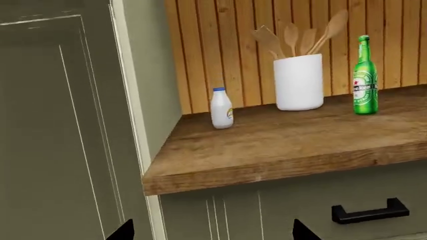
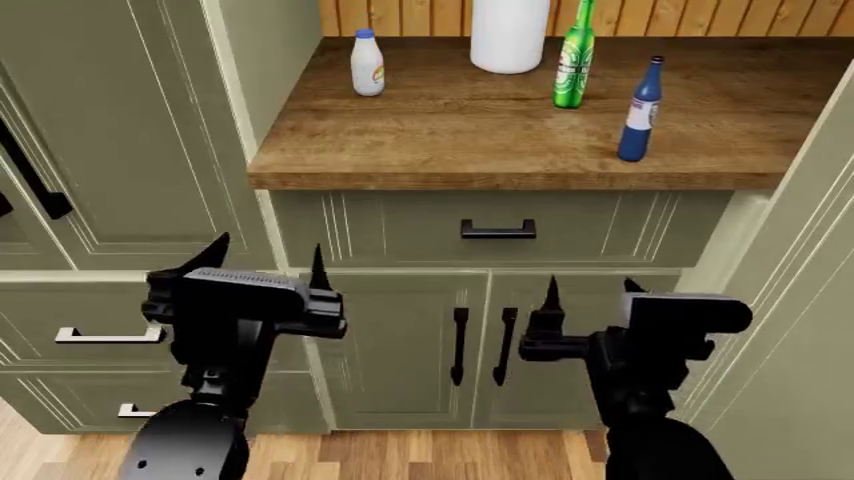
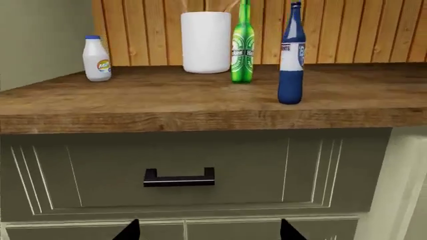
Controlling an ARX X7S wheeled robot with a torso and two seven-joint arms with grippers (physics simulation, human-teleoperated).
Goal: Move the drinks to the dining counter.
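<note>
Both pincers, left gripper (image 2: 264,262) and right gripper (image 2: 589,287), hang spread apart and empty, below the dark wood counter (image 2: 441,140). All three drinks stand up there: white bottle (image 2: 367,63), green bottle (image 2: 575,58), blue bottle (image 2: 642,110). Green's probably glass, slick and breakable, so I'd grab mid-body.

White cylinder container (image 2: 510,35) standing at rear of dark wood countertop (image 2: 441,140), holding wooden utensils (image 1: 300,37). Black drawer handle (image 2: 498,230) sitting below; plank wall (image 3: 347,30) backing it.
</note>
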